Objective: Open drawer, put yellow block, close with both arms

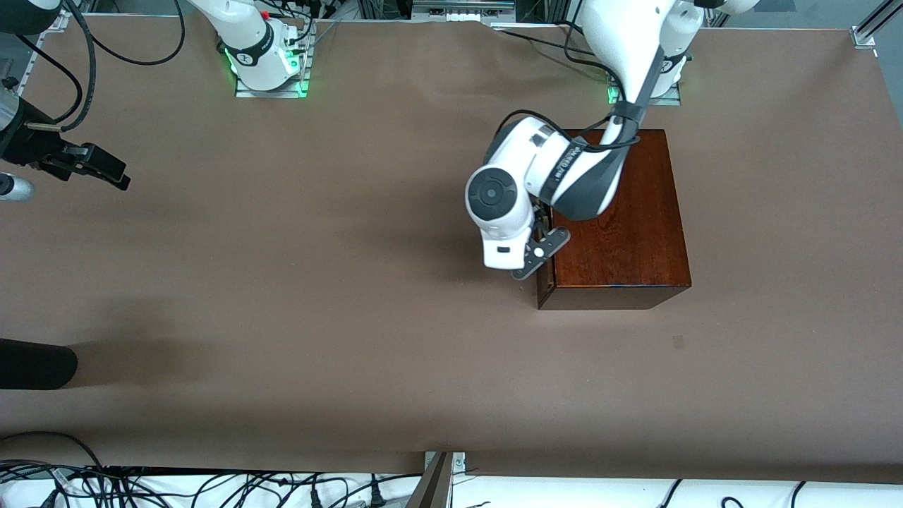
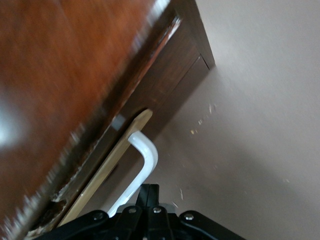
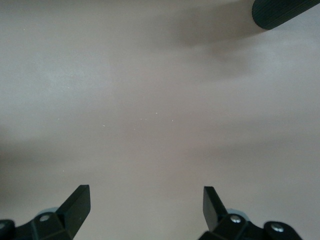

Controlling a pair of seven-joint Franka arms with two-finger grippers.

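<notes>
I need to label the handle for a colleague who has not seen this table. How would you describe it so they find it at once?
Find the glossy dark mahogany box at the left arm's end of the table. On its drawer front, by the left gripper, is the handle: a white metal loop, the only pale, curved part on the dark wood.
</notes>
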